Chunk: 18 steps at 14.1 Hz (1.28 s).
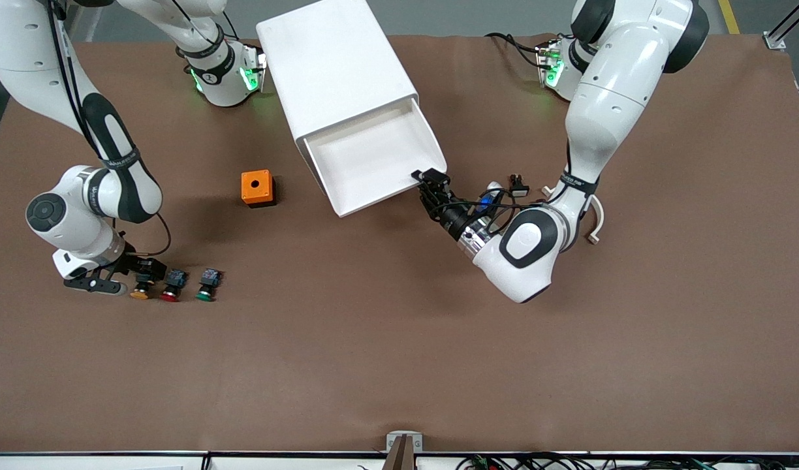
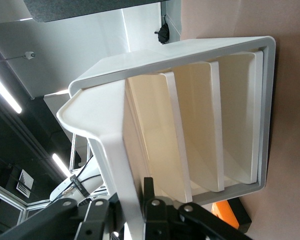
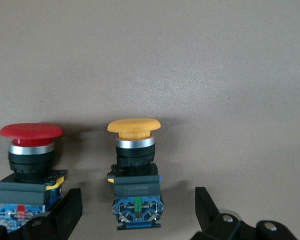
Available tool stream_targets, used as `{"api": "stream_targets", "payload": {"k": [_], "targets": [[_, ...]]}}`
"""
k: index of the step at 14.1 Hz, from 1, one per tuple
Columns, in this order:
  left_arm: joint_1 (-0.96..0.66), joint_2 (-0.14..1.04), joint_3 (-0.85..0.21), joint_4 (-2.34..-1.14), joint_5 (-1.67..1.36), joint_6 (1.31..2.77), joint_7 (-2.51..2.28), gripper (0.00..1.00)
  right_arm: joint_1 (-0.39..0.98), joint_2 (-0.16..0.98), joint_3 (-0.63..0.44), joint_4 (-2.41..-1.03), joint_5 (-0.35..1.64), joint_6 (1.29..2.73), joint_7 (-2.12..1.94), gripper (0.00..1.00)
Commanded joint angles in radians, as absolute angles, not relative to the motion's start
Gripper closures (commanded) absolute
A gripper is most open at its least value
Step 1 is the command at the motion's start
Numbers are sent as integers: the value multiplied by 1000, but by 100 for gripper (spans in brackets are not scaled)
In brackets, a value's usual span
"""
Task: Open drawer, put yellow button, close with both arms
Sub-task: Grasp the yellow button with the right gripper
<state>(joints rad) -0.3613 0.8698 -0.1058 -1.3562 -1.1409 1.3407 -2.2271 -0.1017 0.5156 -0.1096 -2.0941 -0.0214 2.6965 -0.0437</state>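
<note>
Yellow button [image 3: 134, 170] waits between the wide-open fingers of the right gripper [image 1: 140, 274].
Lower squarely so the fingers close on its dark body, clear of the red button [image 1: 171, 287] beside it. The left gripper [image 1: 431, 186] is clamped on the front of the pulled-out drawer [image 1: 373, 163]; its fingertips are partly hidden.

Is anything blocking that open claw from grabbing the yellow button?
Nothing visible does. The right tool sits low at the yellow button, its open fingers on either side of the button's body. The red button stands just beside it, outside the fingers, so it crowds the grasp but does not block it.
</note>
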Motion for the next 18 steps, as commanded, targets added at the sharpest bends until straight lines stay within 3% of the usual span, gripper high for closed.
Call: {"api": "stream_targets", "payload": {"k": [1,2,3,4,6,9,13,18], "targets": [[-368,893,-95,-1328,-1161,1359,-2201,51,-103,529,-106,-2072,-20,2686,-46,35],[-373,893,-95,-1328,-1160,1359,-2201,43,-104,529,-106,-2074,-20,2686,-52,58],[-373,893,-95,-1330,-1158,1359,-2203,18,-106,529,-106,-2074,-20,2686,-54,65],[-376,893,-95,-1328,-1157,1359,-2204,0,-106,529,-106,-2074,-20,2684,-54,69],[-374,890,-97,-1328,-1151,1358,-2204,0,-104,528,-106,-2074,-20,2680,-54,100],[-370,879,-95,-1327,-1149,1358,-2186,0,-106,512,-103,-2048,-18,2587,-52,100],[-347,862,-106,-1304,-1069,1345,-2116,0,-89,398,-101,-2011,7,2384,-16,100],[-305,831,-113,-1302,-985,1313,-1867,0,52,226,-98,-1945,81,2033,271,100]]}}
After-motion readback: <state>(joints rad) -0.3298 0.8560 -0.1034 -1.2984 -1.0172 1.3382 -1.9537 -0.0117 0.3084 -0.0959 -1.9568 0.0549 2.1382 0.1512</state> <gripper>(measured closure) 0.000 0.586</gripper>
